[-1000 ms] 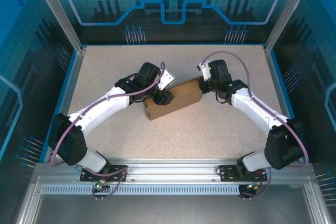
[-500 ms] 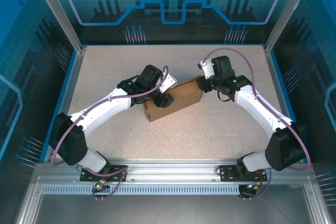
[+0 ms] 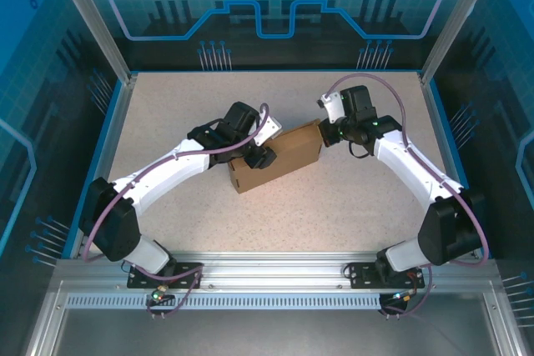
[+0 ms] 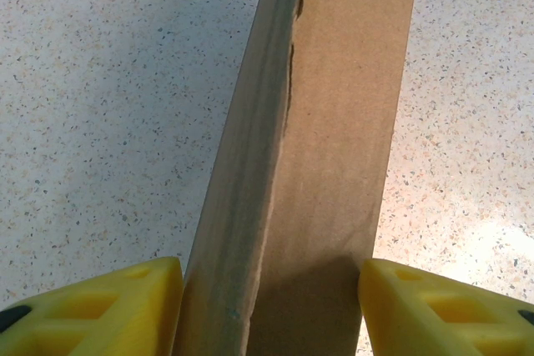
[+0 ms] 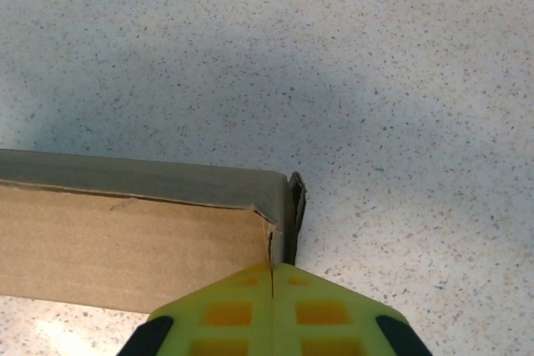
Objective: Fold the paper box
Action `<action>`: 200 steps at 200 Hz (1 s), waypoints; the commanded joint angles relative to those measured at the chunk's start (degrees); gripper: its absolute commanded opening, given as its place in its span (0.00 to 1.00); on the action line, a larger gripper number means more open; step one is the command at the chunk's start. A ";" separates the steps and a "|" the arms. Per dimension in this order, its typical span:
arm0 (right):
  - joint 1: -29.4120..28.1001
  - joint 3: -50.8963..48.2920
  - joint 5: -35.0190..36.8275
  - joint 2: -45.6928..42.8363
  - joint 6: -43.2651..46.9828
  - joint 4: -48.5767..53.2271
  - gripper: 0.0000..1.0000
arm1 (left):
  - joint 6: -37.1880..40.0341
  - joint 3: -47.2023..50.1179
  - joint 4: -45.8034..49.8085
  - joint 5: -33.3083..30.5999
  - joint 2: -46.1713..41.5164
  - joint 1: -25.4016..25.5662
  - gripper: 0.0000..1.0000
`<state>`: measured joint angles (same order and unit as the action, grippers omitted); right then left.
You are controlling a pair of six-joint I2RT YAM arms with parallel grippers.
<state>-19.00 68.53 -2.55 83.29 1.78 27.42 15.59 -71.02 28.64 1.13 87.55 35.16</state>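
Speckled counter point(image 3: 167, 106) fills the walled cell, and the paper box point(image 3: 279, 156) lies near its middle, a little toward the far edge. It is turned at an angle, so its right end sits nearer the far edge than its left end.

Folding looks nearly done. The cardboard already stands as a shallow closed box, with no loose flaps spread flat around it. What seems left is tidying. In the left wrist view a seam point(image 4: 292, 64) along the box's upper edge gapes slightly and looks ragged. In the right wrist view a small tab point(image 5: 297, 202) sticks out at the corner and is not tucked flush. Whether the lid is locked shut cannot be told.

The left fingers point(image 4: 92, 306) straddle the box's left end at about half spread, one pad against each long side, so they appear to be gripping it across its width. The right fingers point(image 5: 234, 314) are closed tight together with what seems to be thin cardboard pinched between them. Their joined tips touch the box's right end at the corner, just beside the protruding tab.
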 commanded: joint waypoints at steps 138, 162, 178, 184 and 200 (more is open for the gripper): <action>-0.24 -4.37 2.50 0.50 0.64 -2.46 0.00 | 1.63 -0.47 -0.46 -1.93 -4.77 1.46 0.74; -0.26 -4.28 2.55 0.56 0.50 -2.37 0.00 | 3.06 1.77 -2.41 -3.26 -6.49 2.39 0.74; -0.31 -4.04 2.44 0.65 0.51 -2.21 0.00 | 4.95 3.31 -2.72 -4.43 -7.02 3.36 0.73; -0.28 -3.94 2.50 0.77 0.51 -2.20 0.00 | 5.69 3.66 -2.66 -4.93 -6.95 3.77 0.72; -0.32 -3.67 2.43 0.88 0.50 -2.11 0.00 | 7.70 4.68 -2.63 -6.92 -6.50 4.45 0.70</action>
<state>-19.07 64.82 -1.30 83.26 2.44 23.07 19.14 -68.62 26.65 -2.26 81.36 38.35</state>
